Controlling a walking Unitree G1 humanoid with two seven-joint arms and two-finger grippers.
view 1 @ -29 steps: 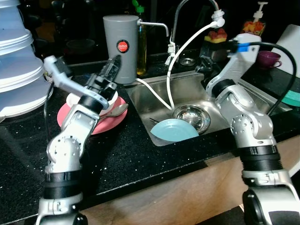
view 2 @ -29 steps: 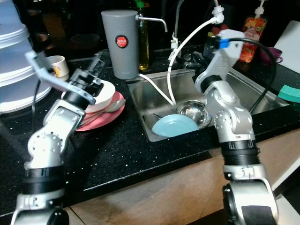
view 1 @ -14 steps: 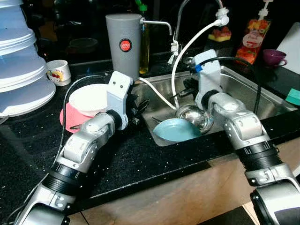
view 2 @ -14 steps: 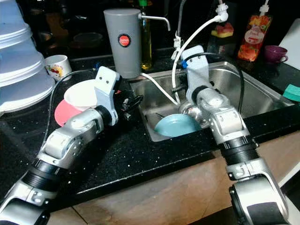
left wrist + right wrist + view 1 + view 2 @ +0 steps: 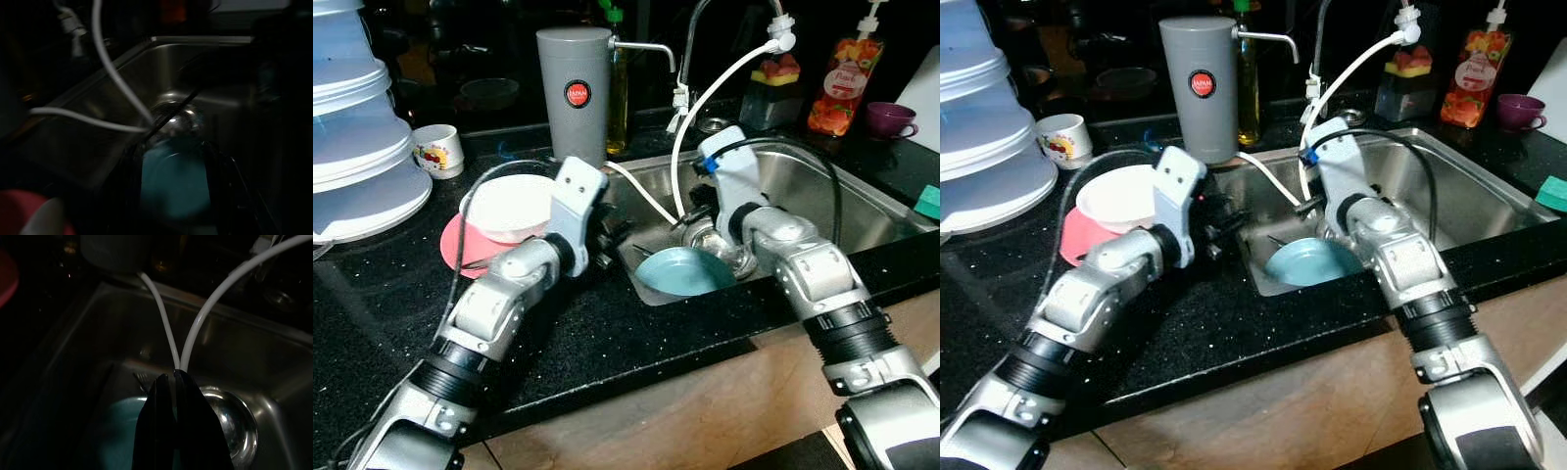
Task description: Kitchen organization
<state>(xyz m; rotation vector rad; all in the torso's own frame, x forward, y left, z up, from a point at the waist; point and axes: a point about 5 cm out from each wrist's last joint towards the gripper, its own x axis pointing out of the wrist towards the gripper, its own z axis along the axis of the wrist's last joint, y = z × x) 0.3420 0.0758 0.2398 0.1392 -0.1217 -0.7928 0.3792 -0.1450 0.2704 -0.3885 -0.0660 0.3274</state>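
While both arms reach toward the sink (image 5: 862, 211), none of the dishes is in a grip yet.

Nearest, the teal plate (image 5: 683, 271) lies tilted in the sink's front corner, with a steel bowl (image 5: 713, 238) just behind it. The right gripper (image 5: 170, 382) hangs over them, its fingers together or almost so, holding nothing. The left gripper (image 5: 1217, 220) sits at the counter's edge beside the sink; whether its fingers are apart cannot be told. Farther left, a white bowl (image 5: 511, 207) rests on a pink plate (image 5: 460, 243), and a mug (image 5: 438, 150) stands behind. Judging by this, the sorting is at an early stage, with most pieces left to move.
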